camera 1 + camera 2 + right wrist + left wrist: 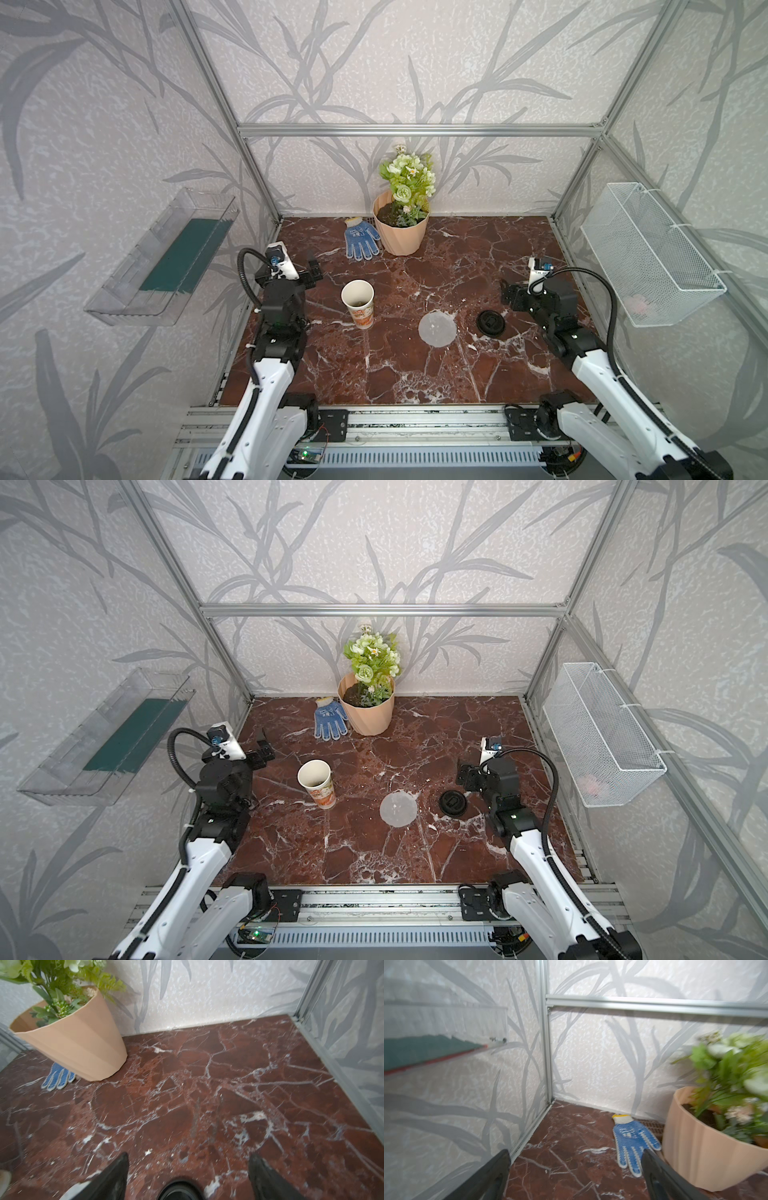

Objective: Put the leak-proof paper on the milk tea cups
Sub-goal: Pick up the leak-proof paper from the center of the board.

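The milk tea cup (358, 305) (316, 783), white with an orange print, stands upright and uncovered on the marble table, left of centre. The leak-proof paper (436, 328) (398, 808), a whitish round sheet, lies flat to the cup's right. My left gripper (313, 268) (576, 1153) hovers open just left of the cup, pointing toward the back corner, with nothing between its fingers. On the right, beyond the black lid (491, 323) (179, 1189), my right gripper (509, 297) (189, 1155) is open and empty. The lid lies just below its jaws.
A peach flower pot (401, 232) with green flowers and a blue glove (360, 241) sit at the back wall. A clear shelf (166, 257) hangs on the left wall. A white wire basket (648, 257) hangs on the right wall. Aluminium posts frame the table.
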`<move>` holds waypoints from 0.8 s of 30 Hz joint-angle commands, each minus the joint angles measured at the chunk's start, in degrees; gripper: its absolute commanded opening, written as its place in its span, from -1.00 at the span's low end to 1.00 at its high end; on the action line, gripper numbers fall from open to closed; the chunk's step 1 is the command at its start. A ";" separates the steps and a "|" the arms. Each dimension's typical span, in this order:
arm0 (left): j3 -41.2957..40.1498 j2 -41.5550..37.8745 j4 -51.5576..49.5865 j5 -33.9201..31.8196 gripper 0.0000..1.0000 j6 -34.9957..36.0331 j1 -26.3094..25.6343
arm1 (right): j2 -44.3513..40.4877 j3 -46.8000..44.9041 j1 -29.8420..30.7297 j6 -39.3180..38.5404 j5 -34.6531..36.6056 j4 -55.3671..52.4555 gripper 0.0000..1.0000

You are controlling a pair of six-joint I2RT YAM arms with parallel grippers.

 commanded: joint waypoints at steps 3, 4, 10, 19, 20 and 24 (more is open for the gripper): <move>11.14 -0.87 -26.12 13.69 0.90 -6.99 -2.53 | -1.26 4.09 2.80 12.02 -5.13 -20.92 0.67; 12.95 -0.41 -28.02 14.21 0.90 -8.03 -3.75 | -1.05 4.51 3.27 13.11 -5.90 -21.91 0.66; 20.53 6.04 -32.94 15.57 0.98 -13.81 -21.60 | 3.48 8.10 6.45 17.74 -11.96 -26.93 0.61; 27.21 24.40 -42.06 15.04 0.96 -30.43 -40.75 | 7.05 6.17 12.56 28.75 -19.56 -25.89 0.60; 28.64 27.15 -44.29 15.17 0.93 -31.66 -42.05 | 7.10 5.21 13.72 30.51 -19.88 -24.98 0.59; 34.58 37.66 -52.99 15.67 0.79 -34.67 -44.22 | 8.02 1.51 18.64 37.17 -19.01 -19.86 0.55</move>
